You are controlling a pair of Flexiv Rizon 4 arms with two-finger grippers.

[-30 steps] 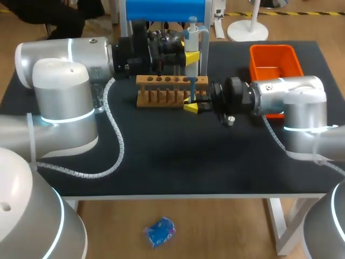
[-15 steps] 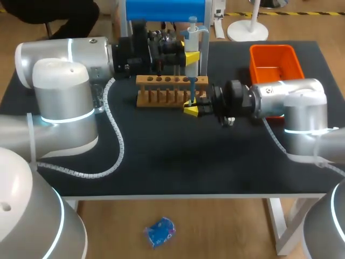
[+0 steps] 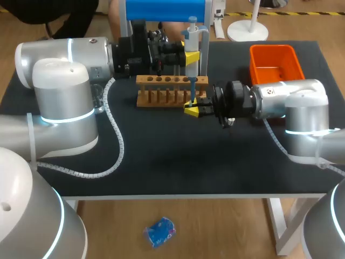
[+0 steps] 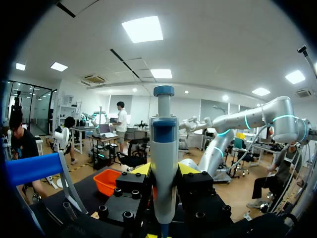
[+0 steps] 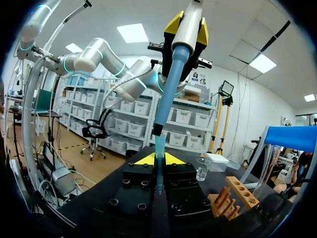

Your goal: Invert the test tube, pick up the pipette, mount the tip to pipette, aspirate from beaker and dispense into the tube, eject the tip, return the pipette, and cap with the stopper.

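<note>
The left gripper point(image 3: 191, 56) is clamped on the pipette point(image 3: 192, 38), holding it upright above the right end of the wooden rack point(image 3: 161, 89) on the tabletop point(image 3: 188, 156). The right gripper point(image 3: 191, 107) grips the blue tip point(image 5: 159, 146) directly beneath, and the pipette's nose meets the top of the tip.

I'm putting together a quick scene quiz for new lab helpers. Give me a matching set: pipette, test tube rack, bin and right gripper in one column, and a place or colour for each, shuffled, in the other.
Things:
1. pipette
2. test tube rack
3. bin
4. right gripper

Descriptions:
A. orange, at the table's far right
B. at the pipette's lower end, by the rack's right end
C. upright, held in the left gripper
D. wooden, standing mid-table toward the back

Pairs: 1-C, 2-D, 3-A, 4-B
</note>
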